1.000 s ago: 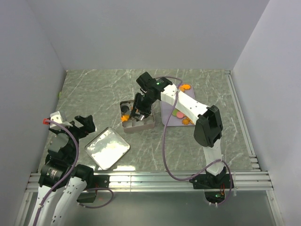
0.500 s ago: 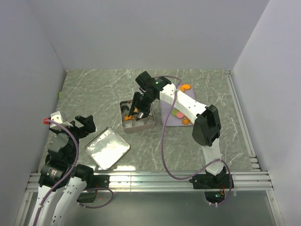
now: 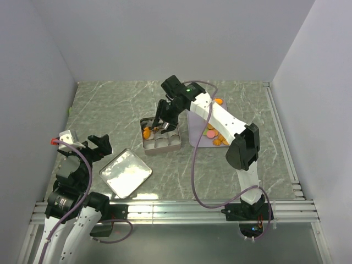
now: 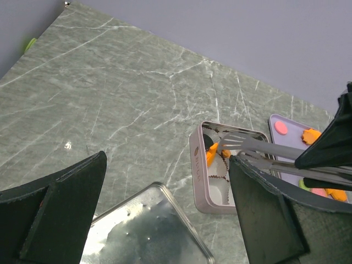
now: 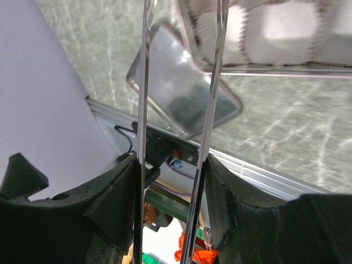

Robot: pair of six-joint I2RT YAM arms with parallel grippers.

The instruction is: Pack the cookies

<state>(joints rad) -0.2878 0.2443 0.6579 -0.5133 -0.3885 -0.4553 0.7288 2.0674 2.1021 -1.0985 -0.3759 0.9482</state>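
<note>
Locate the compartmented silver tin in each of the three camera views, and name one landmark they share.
Top external: the tin sits mid-table, left of the lavender tray.
Left wrist: the tin lies right of centre, under the tongs' tips.
Right wrist: the tin runs along the top edge.
Shared landmark: the flat silver lid, near the tin in all three views.

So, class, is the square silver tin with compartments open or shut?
Open: the square silver tin shows its white-lined compartments from above, and its flat silver lid lies apart from it.
</note>
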